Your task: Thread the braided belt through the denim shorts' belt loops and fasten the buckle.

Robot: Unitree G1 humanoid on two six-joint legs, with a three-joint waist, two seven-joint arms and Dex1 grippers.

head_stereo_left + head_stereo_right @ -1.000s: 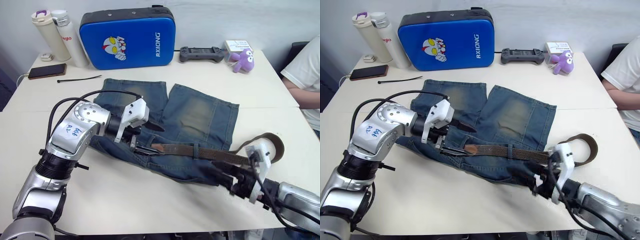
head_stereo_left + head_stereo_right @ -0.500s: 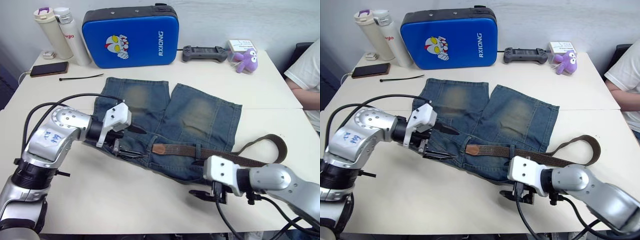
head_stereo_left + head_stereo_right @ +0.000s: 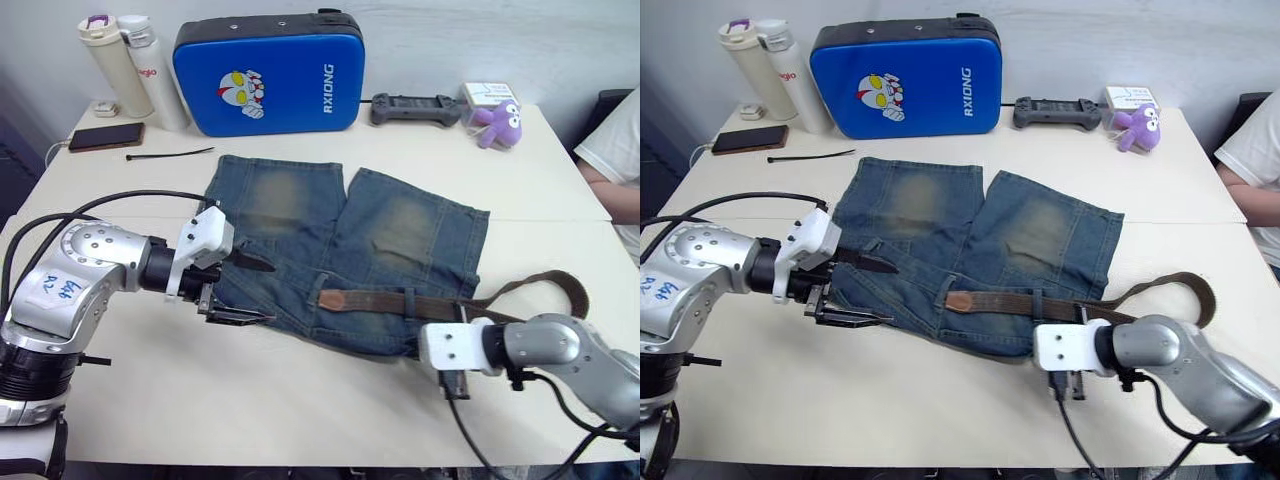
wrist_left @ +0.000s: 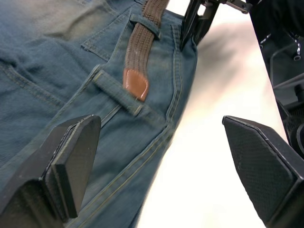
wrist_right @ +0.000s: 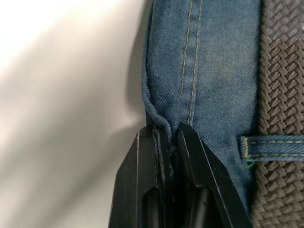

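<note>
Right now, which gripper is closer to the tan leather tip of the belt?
Left. The left gripper is open beside the denim shorts, a short way from the tan tip. The right gripper pinches the shorts' edge further along the braided belt.

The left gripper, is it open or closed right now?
Open. In the left wrist view the left gripper has its two black fingers spread wide apart, holding nothing, over the denim shorts edge near the braided belt tip.

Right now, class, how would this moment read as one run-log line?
left gripper: open beside shorts | right gripper: shut on denim shorts waistband edge | braided belt: partly threaded, tan tip past a loop | buckle: unfastened
</note>
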